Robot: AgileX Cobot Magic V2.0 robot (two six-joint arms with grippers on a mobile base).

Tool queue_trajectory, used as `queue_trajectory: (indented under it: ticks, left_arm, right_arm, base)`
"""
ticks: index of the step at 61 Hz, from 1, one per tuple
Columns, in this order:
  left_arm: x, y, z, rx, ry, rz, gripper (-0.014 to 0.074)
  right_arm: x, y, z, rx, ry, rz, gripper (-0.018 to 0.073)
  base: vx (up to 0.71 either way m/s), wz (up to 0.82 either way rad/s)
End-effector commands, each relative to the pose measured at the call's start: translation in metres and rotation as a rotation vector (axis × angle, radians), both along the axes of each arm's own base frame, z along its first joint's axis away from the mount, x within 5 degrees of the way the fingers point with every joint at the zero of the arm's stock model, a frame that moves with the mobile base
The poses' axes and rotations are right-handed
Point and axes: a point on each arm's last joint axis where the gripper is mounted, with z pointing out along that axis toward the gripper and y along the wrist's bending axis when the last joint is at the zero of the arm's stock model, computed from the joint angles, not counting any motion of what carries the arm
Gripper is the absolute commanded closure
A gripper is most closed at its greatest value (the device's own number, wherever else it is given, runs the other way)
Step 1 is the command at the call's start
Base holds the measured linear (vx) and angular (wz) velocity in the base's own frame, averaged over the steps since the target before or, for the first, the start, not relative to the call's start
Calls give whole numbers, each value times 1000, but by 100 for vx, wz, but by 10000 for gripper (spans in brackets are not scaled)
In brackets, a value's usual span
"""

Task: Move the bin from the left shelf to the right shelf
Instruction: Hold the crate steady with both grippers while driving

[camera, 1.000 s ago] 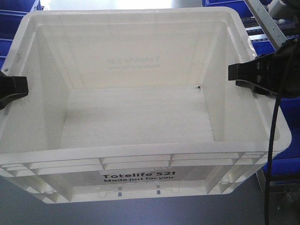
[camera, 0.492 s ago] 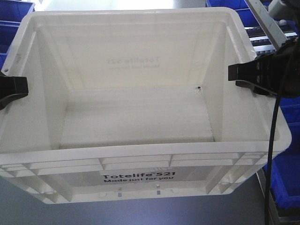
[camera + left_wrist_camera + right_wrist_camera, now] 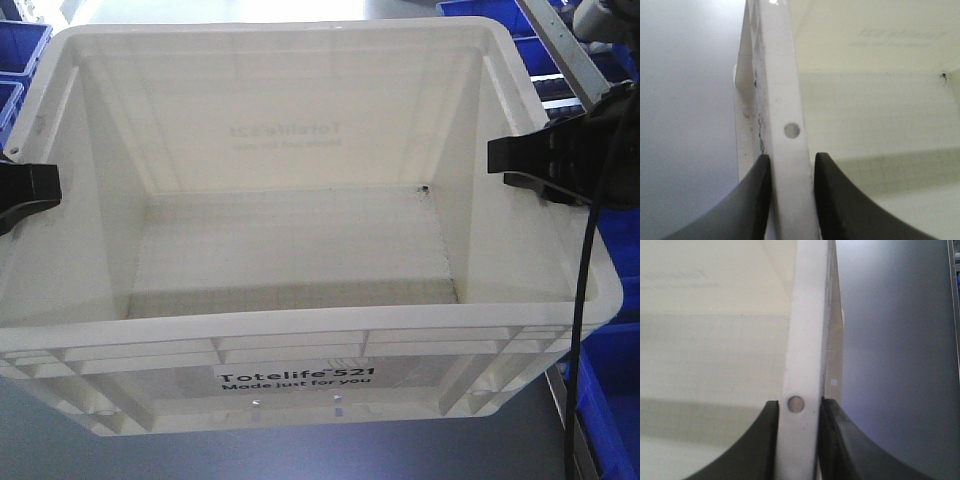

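The bin (image 3: 290, 250) is a large, empty white tote with black "Totelife 521" print on its near wall, and it fills the front view. My left gripper (image 3: 30, 190) is shut on its left rim, and my right gripper (image 3: 520, 160) is shut on its right rim. In the left wrist view the two black fingers of the left gripper (image 3: 792, 157) press both sides of the white rim (image 3: 780, 75), just below a small hole. The right wrist view shows the right gripper (image 3: 799, 402) clamping the opposite rim (image 3: 810, 315) the same way.
Blue plastic bins stand behind at the upper left (image 3: 20, 50) and at the lower right (image 3: 610, 390). A slanted metal shelf rail (image 3: 560, 50) runs at the upper right. A black cable (image 3: 580, 330) hangs by the right arm. Grey floor (image 3: 300, 455) lies below.
The blue bins behind have drifted outward and down in the view, and more grey floor shows. The bin and both grippers keep the same place in the frame.
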Motion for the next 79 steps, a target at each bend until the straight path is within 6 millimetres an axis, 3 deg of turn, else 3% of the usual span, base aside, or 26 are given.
queue_trajectory:
  ticks: [1,79]
  left_arm:
    - [0,8,23,66,-178,2,492]
    - [1,7,22,66,-177,1,492]
  right_arm:
    - [0,-10,28,-59,-207,2,564]
    - [0,-10,27,-61,-204,2,564]
  base:
    - [36,5]
    - [37,2]
